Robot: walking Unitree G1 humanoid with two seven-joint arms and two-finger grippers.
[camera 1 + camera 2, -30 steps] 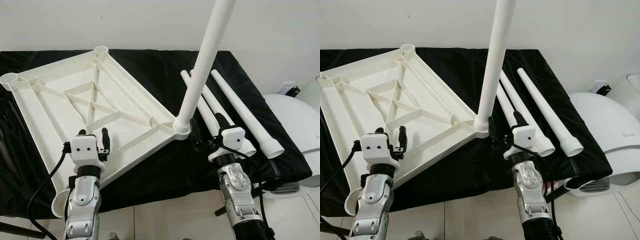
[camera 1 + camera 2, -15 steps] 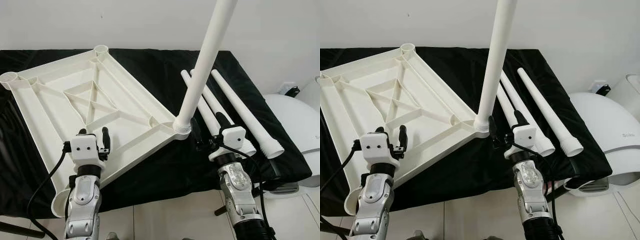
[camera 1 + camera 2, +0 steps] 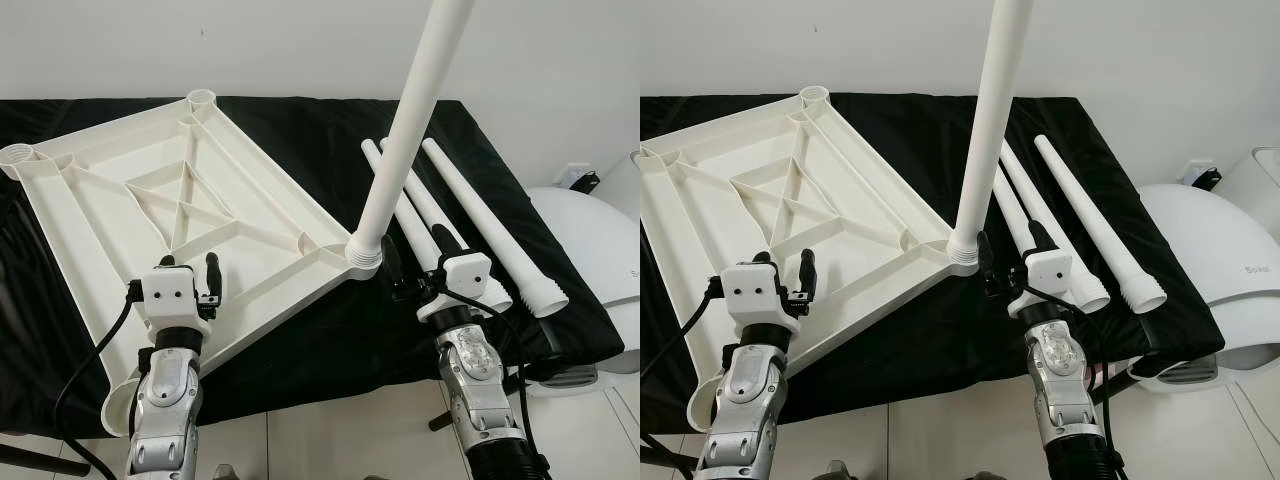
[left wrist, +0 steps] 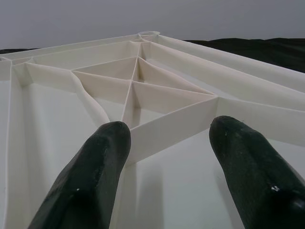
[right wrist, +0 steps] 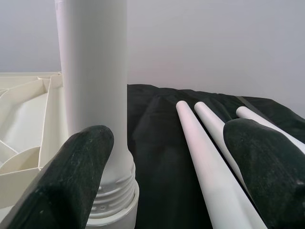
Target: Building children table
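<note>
A white ribbed tabletop (image 3: 90, 240) lies upside down on a black cloth (image 3: 320, 130). One white leg (image 3: 405, 130) stands upright, its threaded base sitting in the socket at the tabletop's near right corner. Three loose legs (image 3: 490, 225) lie side by side on the cloth to its right. My left gripper (image 3: 188, 270) is open over the tabletop's near edge, its fingers (image 4: 100, 157) pointing across the ribs with nothing between them. My right gripper (image 3: 412, 258) is open just right of the upright leg's base (image 5: 112, 191), with the loose legs (image 5: 205, 143) beyond it.
Open leg sockets show at the far corner (image 3: 203, 100) and the left corner (image 3: 18, 155) of the tabletop. A white rounded appliance (image 3: 590, 240) stands at the right, next to the cloth. A white wall runs behind, and tiled floor (image 3: 330, 440) lies in front.
</note>
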